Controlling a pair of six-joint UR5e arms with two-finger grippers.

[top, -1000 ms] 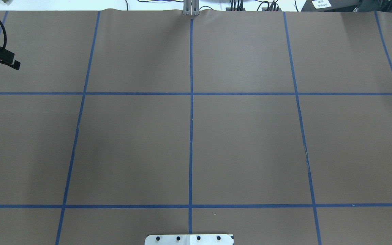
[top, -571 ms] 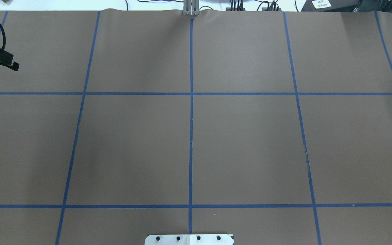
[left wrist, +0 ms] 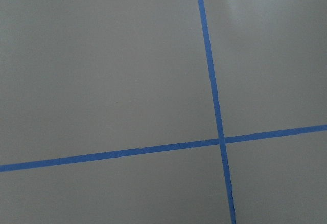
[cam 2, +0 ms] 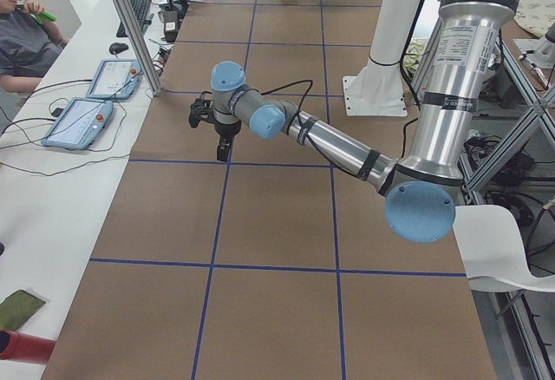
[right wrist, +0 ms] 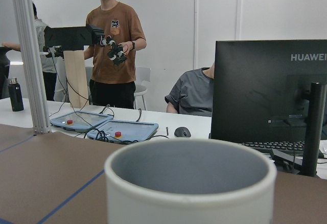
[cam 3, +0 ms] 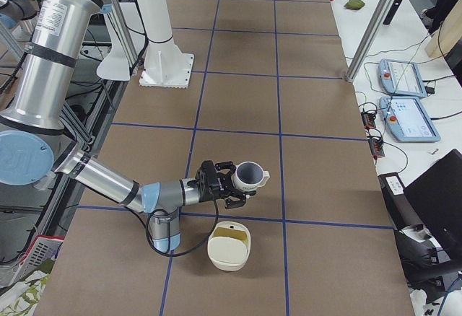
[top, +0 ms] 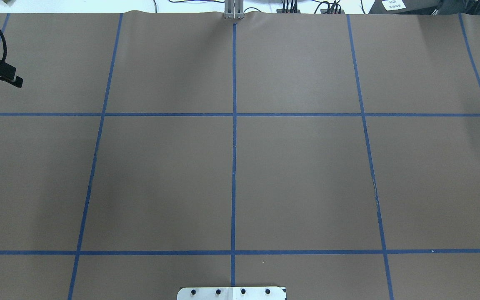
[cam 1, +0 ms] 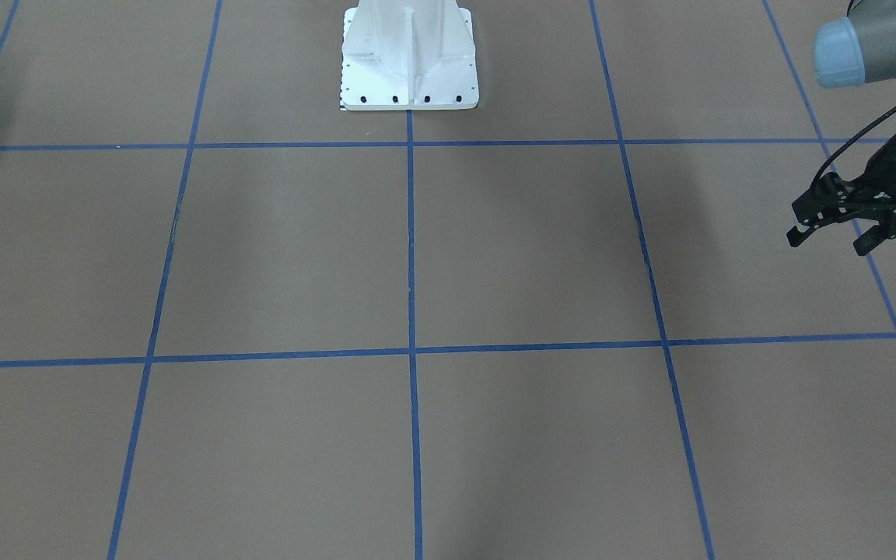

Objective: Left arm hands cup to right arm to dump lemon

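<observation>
The cup (cam 3: 249, 177), a white mug with a grey inside, is upright between the fingers of my right gripper (cam 3: 238, 183) above the table, near my right end. From the exterior right view I cannot tell how firmly the fingers close. The lower middle of the right wrist view is filled by the cup's rim (right wrist: 189, 162), and its grey inside looks empty there. My left gripper (cam 1: 825, 243) is open and empty, hovering over the table's far left part; it also shows in the overhead view (top: 15, 80) and the exterior left view (cam 2: 211, 134). No lemon shows clearly.
A cream container (cam 3: 229, 253) with a yellowish inside stands on the table just below the cup. The robot's white base (cam 1: 409, 70) is at mid table. Operators, tablets (cam 3: 404, 78) and a monitor (right wrist: 265, 96) line the far table edge.
My left gripper has barely moved near the overhead view's left edge. Nothing else has changed there.
</observation>
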